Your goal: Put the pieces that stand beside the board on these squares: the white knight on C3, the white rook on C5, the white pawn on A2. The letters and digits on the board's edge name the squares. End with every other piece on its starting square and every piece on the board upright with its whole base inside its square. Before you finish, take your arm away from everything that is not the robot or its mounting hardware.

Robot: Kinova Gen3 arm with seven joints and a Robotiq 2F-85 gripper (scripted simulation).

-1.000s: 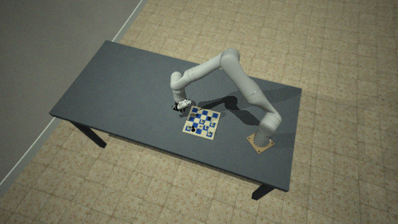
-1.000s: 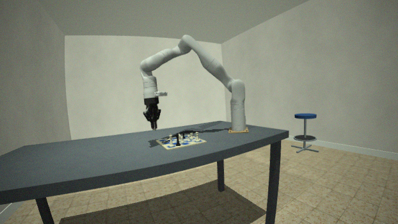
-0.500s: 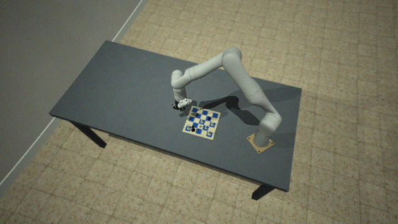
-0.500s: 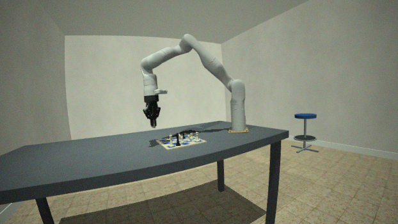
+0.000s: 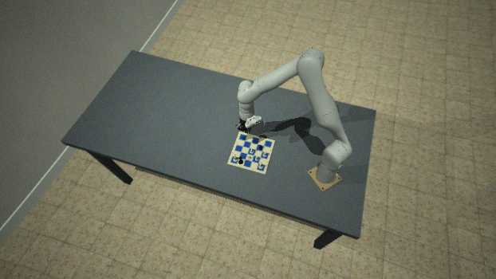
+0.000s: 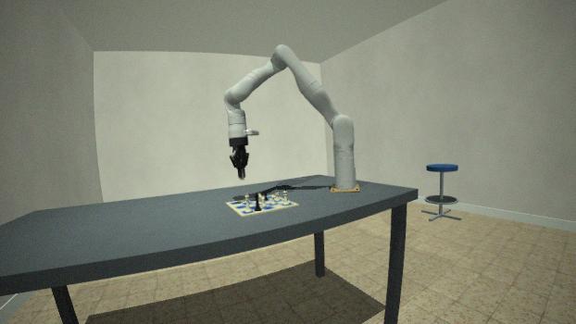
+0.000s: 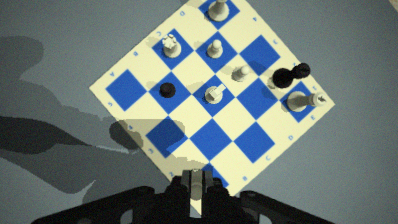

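Note:
My gripper (image 7: 196, 182) is shut on a small white piece, by its look the white pawn (image 7: 196, 186); only a pale sliver shows between the fingers. I hang well above the table, just off the edge of the blue and cream chessboard (image 7: 212, 95) near its A column. I also show in the top view (image 5: 242, 127) and the exterior view (image 6: 241, 173). The white rook (image 7: 171, 45) stands on C5. The white knight (image 7: 215, 93) stands on C3. Square A2 (image 7: 190, 157) is bare.
Other pieces stand on the board: a black pawn (image 7: 167, 90), two white pawns (image 7: 215, 48) (image 7: 241, 73), a tall black piece (image 7: 287, 76), a white king (image 7: 301, 101) and a white piece at the far corner (image 7: 218, 7). The arm's base (image 5: 324, 177) is bolted right of the board.

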